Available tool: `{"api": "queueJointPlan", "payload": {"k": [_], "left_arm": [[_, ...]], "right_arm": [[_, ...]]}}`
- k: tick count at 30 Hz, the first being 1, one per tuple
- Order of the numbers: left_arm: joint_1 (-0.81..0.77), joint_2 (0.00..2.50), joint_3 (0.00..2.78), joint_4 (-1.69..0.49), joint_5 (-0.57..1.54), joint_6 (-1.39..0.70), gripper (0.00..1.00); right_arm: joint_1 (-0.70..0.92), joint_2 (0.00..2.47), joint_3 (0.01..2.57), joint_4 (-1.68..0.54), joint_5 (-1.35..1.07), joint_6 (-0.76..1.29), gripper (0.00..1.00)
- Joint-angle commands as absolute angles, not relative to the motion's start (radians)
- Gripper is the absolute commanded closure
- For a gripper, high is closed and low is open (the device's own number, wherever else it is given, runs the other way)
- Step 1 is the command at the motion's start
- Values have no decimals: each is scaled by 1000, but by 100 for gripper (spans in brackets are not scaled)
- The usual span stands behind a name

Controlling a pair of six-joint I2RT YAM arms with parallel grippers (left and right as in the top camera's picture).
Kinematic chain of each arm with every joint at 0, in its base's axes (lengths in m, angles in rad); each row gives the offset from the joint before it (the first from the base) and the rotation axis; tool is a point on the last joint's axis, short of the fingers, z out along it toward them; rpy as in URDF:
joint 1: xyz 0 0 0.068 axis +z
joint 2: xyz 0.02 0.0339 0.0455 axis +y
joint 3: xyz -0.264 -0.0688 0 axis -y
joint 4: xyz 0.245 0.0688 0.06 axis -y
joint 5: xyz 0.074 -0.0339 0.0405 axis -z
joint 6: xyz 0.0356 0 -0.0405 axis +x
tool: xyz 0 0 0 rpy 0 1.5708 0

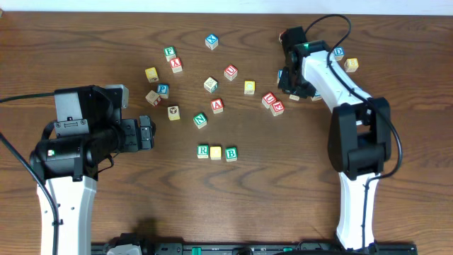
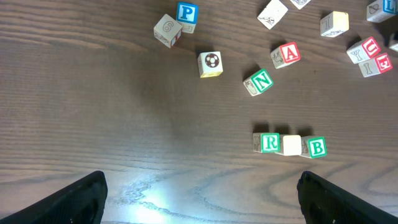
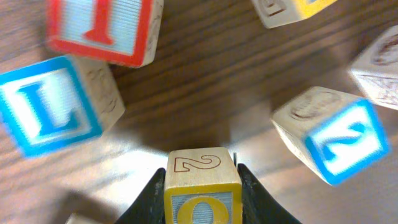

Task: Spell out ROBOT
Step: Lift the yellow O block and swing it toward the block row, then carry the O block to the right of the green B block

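Note:
Three cubes stand in a row near the table's middle: a green R (image 1: pixel 203 151), a pale yellow cube (image 1: pixel 216 152) and a green B (image 1: pixel 231 154). The left wrist view shows the same R (image 2: pixel 269 142), yellow cube (image 2: pixel 291 144) and B (image 2: pixel 316 147). My right gripper (image 1: pixel 289 79) is at the back right, shut on a yellow O cube (image 3: pixel 198 167) whose upper face carries an outlined 2; both fingers (image 3: pixel 252 193) press its sides. My left gripper (image 1: pixel 145 133) stands open over bare wood left of the row, its fingers (image 2: pixel 81 196) wide apart. I cannot pick out a blue T.
Loose cubes lie scattered behind the row: green N (image 1: pixel 200 120), red A (image 1: pixel 217 106), blue P (image 1: pixel 163 89), red U and E (image 1: pixel 272 103). Close round the right gripper sit a blue L cube (image 3: pixel 53 102), a red-lettered cube (image 3: pixel 102 28) and a blue 2 cube (image 3: pixel 333 134).

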State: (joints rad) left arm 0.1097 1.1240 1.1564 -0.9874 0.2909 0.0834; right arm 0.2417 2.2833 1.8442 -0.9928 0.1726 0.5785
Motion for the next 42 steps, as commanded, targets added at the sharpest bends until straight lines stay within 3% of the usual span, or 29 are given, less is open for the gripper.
{"api": "queueJointPlan", "payload": {"k": [1,13,24,32,42], "left_arm": [[114,1122,1169,-989,306,97,4],[114,1122,1169,-989,306,97,4],[114,1122,1169,-989,306,97,4],[114,1122,1169,-989,306,97,4],[114,1122,1169,-989,306,97,4]], "right_arm": [[245,2142,1848,-1014,188,501,81],[261,1956,1848,-1187,97,343,77],[297,1958,1833,-1328,94,298,85],[378,1958,1672,-1241,93,298,87],[504,1958,1494,-1054,-72,364,84]]}}
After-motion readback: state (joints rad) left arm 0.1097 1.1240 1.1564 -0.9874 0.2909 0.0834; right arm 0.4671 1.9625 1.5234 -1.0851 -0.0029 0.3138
